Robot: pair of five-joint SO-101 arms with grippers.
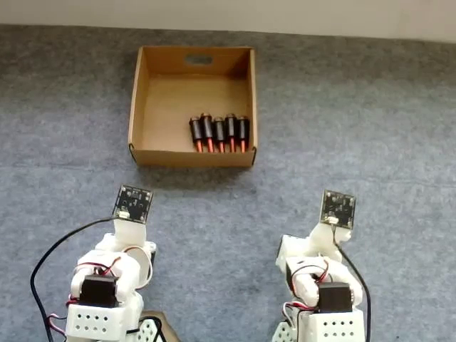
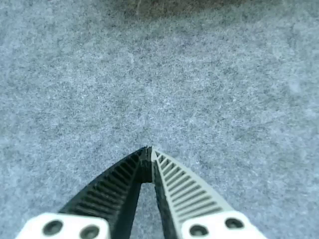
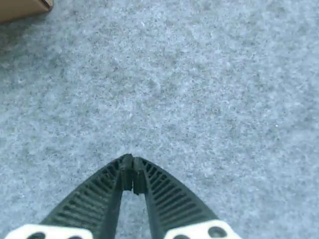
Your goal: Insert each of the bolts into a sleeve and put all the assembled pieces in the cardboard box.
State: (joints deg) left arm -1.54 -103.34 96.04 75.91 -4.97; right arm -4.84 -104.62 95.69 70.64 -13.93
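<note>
Left fingers (image 2: 149,151): clenched tip to tip, one dark and one pale, grasping nothing; hung low over bare grey tabletop (image 2: 209,89).
Right fingers (image 3: 132,160): likewise pressed together, both dark, nothing between them; a corner of the cardboard box (image 3: 22,7) lay far ahead and off to the side.
Left arm (image 1: 114,274): folded back at the near edge of the tabletop, well apart from the box.
Right arm (image 1: 318,274): folded back the same way, beside the left arm, also well apart from the box.
Cardboard box: sat open-topped beyond both arms, near wall (image 1: 171,157) facing them.
Assembled pieces (image 1: 220,133): five, laid side by side in one row inside the box, close against the near wall and toward its right-hand corner.
Long axis: ran near to far, orange ends pointing back toward the arms, dark sleeves away.
Bearing from fingers: ahead of both, between the two arms' lines; judged a little nearer the left arm.
Progress: judged finished or nearly so, with every piece on view already boxed.
</note>
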